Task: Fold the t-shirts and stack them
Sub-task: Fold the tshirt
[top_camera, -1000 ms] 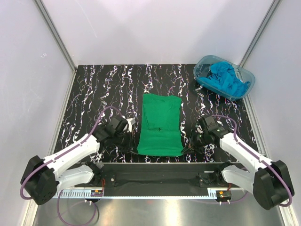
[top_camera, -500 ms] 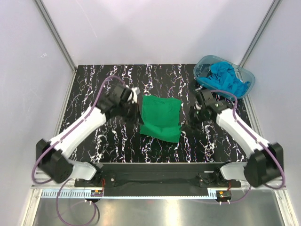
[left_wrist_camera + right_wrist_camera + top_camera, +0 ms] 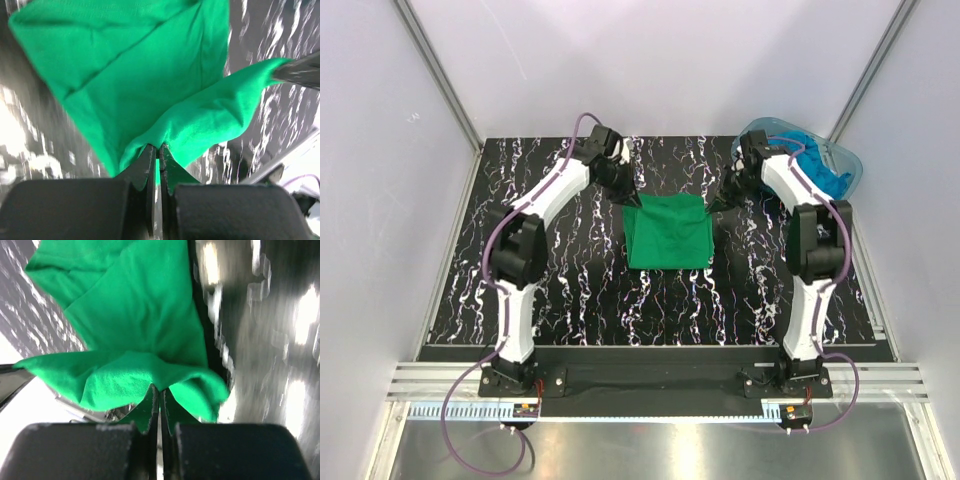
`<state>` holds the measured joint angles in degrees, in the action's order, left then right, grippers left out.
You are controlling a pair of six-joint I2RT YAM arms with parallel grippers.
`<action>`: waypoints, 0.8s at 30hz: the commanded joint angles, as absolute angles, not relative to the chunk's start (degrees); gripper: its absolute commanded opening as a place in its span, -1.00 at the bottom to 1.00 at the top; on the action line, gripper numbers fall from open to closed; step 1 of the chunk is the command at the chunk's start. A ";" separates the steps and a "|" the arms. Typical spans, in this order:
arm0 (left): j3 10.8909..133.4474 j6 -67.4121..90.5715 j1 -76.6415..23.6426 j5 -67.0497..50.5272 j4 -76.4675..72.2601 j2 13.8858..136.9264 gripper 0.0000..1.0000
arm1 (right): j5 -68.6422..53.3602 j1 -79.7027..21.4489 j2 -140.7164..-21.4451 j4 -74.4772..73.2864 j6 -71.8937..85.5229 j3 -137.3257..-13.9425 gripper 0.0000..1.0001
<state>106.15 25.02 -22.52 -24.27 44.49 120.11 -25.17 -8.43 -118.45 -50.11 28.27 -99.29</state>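
The green t-shirt [image 3: 667, 233] lies folded over on the dark marbled table [image 3: 560, 290], its doubled edge at the near side. My left gripper [image 3: 631, 199] is shut on the shirt's far left corner [image 3: 165, 135]. At the far right corner [image 3: 150, 375] my right gripper [image 3: 712, 207] is shut on the cloth too. Both arms reach far out over the table. Turquoise-blue t-shirts [image 3: 817, 170] lie crumpled in the tub at the back right.
A clear blue-tinted plastic tub [image 3: 850, 172] stands at the table's back right corner, just behind my right arm. White walls with metal posts close in the back and the sides.
Both grippers have carried the green shirt's near edge away from the bases to the far side, folding the shirt in half. Both arms are now stretched out.
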 commanded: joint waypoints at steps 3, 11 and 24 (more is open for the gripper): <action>113.64 25.22 -20.48 -27.41 37.10 124.63 -1.00 | -30.23 -7.65 -129.10 -53.34 20.32 -116.76 -1.00; 103.28 29.97 -19.86 -31.11 30.93 116.11 -1.00 | -33.22 -7.65 -126.31 -52.82 21.88 -115.32 -1.00; 80.45 30.06 -21.00 -30.59 31.28 94.34 -1.00 | -33.84 -8.26 -109.00 -54.58 21.00 -95.04 -1.00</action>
